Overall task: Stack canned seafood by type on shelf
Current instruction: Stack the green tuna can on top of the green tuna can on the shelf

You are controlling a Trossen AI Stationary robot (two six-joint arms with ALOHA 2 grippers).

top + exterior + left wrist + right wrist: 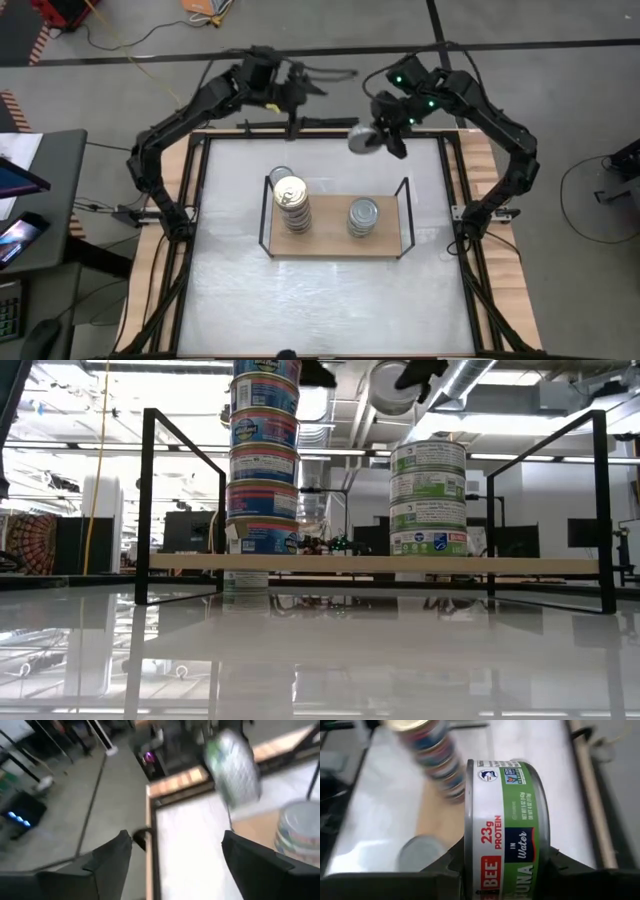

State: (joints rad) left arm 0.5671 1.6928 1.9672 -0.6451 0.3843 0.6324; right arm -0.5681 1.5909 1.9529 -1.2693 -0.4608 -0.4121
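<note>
The right gripper (385, 135) is clamped on a green-label tuna tin (365, 139), held up in the air over the far edge of the surface (320, 300), roughly at 12 o'clock from the shorter stack; in the right wrist view the tin (507, 827) sits on its edge with the two fingers pinching it across its flat faces. The left gripper (300, 88) hangs out past the far edge too, at about 12 o'clock from the tall stack, with its jaws spread wide and nothing between them. Moving outward, the shelf (335, 245) sits mid-surface with two piles on it: a tall stack of blue-and-red label tins (292, 205) at the 9 o'clock end, topped with a gold lid, and a shorter stack of green-label tins (362, 218) toward 3 o'clock. One more tin (280, 177) peeks out just behind the tall stack. My guess on handling: these tins are stiff and fairly dense, smooth metal so a bit slippery, and won't dent from a squeeze. Pinching across the rim seems the safest hold. The tall pile looks wobbly, so I'd steer clear of it while setting this one on the green pile.
</note>
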